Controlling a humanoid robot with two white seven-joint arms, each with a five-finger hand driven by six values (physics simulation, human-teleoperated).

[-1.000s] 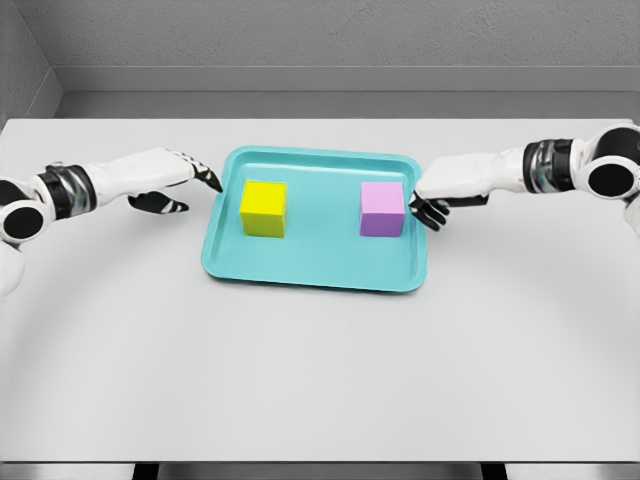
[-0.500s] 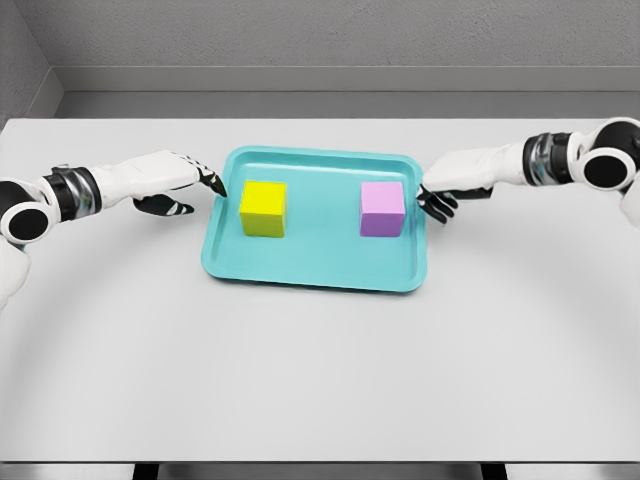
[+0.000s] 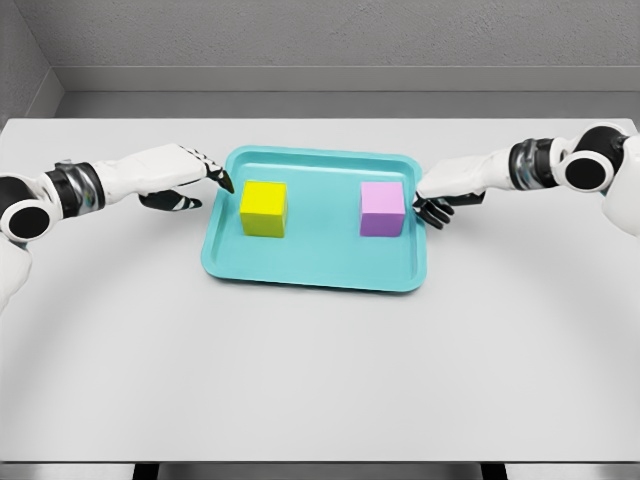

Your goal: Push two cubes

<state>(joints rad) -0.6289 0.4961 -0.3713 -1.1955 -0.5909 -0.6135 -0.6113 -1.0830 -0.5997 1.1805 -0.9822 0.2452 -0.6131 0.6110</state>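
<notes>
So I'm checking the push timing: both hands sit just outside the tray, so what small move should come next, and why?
Probably ease both hands inward over the teal tray's rim. The left hand hovers at its left edge, fingertips short of the yellow cube; the right hand sits at the right edge, apart from the purple cube. Neither cube is touched yet.

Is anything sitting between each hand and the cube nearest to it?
Only the teal tray rim. The left hand is just outside it beside the yellow cube, the right hand beside the purple cube.
</notes>
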